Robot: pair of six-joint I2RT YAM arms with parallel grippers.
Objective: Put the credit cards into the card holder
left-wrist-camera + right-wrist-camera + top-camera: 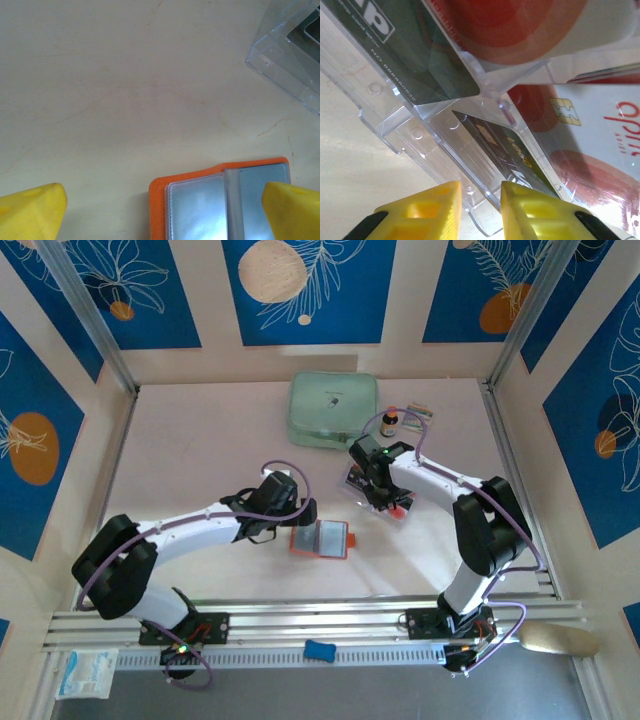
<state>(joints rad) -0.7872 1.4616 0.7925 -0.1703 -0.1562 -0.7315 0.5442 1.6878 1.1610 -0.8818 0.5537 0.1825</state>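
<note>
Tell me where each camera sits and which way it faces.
Top external: above and behind the arms, facing down at the table; both arms, left gripper, right gripper show.
Left wrist: on the left arm, facing down at the open orange leather-like card holder; two yellow fingers show.
Right wrist: close above the clear plastic compartment tray of thin credit cards; two yellow fingers show.
Shared by top external and left wrist: card holder, tray.

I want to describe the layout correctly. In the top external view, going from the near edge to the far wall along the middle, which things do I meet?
small blue object on the near rail → open orange card holder → mint-green zip case
</note>
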